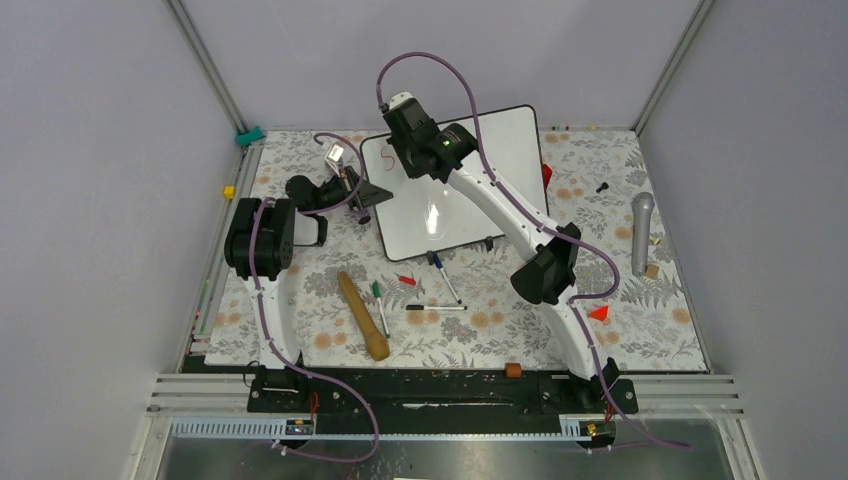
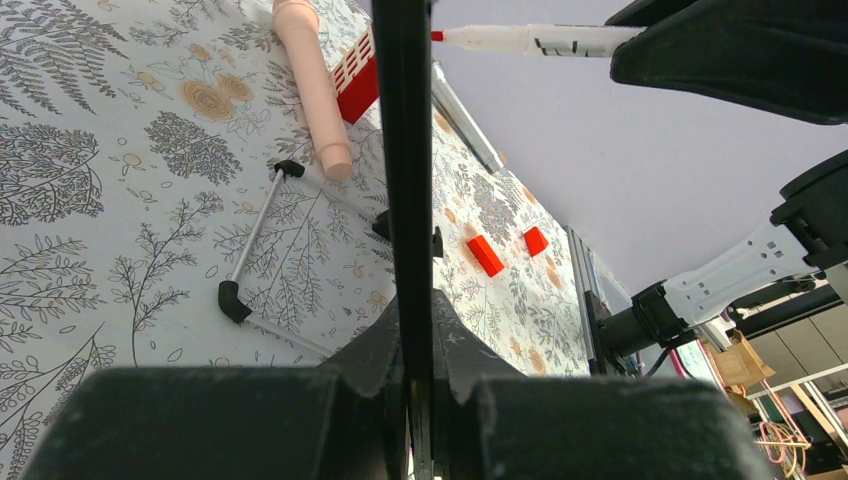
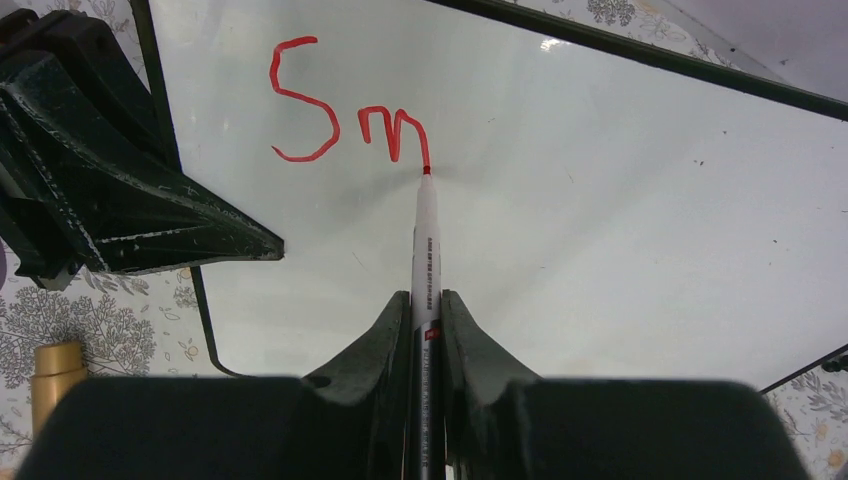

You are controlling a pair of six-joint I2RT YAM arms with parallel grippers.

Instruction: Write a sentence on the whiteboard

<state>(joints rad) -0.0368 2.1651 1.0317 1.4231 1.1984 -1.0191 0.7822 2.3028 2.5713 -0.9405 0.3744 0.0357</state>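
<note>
While the right gripper [image 3: 425, 300] pinches the red marker [image 3: 425, 225] by its barrel, the tip projects ahead of the fingers and touches the whiteboard [image 3: 620, 200] at the last stroke of "Sm", the start of the sentence [image 3: 335, 120]. The left gripper [image 2: 415, 300] is pressed together on the board's thin black frame [image 2: 400, 140], which runs straight ahead from between its fingers. Judged from its glossy face, the board is stiff, light and slippery, and likely to slide on the desk [image 2: 120, 200] under pen pressure. Grip the frame edge, never the writing surface.
</note>
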